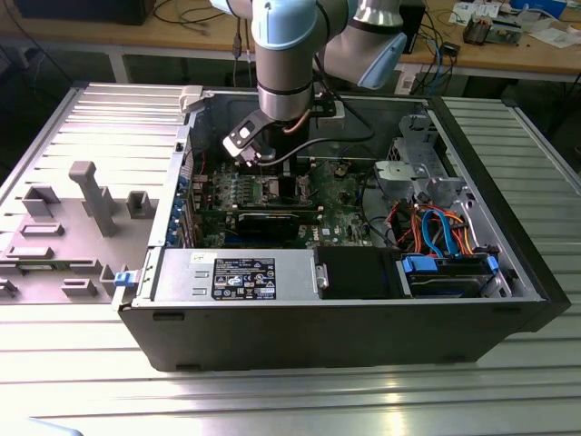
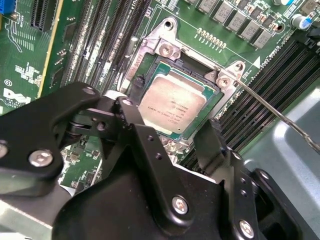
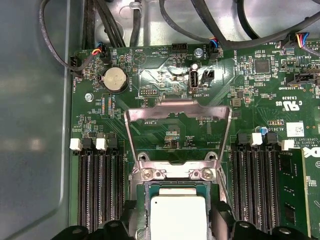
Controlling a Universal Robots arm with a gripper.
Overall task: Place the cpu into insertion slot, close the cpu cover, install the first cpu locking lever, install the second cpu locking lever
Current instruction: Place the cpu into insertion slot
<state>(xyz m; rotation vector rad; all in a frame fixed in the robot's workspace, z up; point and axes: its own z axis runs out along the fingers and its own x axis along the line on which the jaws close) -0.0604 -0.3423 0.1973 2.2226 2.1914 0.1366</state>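
The cpu [image 2: 172, 105] [image 3: 179, 217], a silver-grey square chip, lies flat inside the insertion slot [image 2: 150, 60] [image 3: 140, 200] on the green motherboard. My gripper [image 2: 166, 119] [image 3: 175, 226] hovers just over it, open. One black finger [image 2: 132, 125] sits on each side of the chip, with a gap between chip and fingers. The cpu cover [image 3: 177, 104] is swung back on its hinge, its window showing bare board. A thin metal locking lever [image 2: 272, 112] sticks up away from the socket. In the exterior view the gripper [image 1: 261, 156] reaches down into the open computer case [image 1: 345, 341].
Long memory slots [image 3: 100, 190] [image 3: 255, 185] flank the socket on both sides. A black graphics card [image 1: 272, 221] lies in front of it, with the power supply [image 1: 236, 272] nearer still. Cables and a drive cage [image 1: 436, 227] fill the exterior view's right. Grey fixtures [image 1: 91, 195] stand outside the case.
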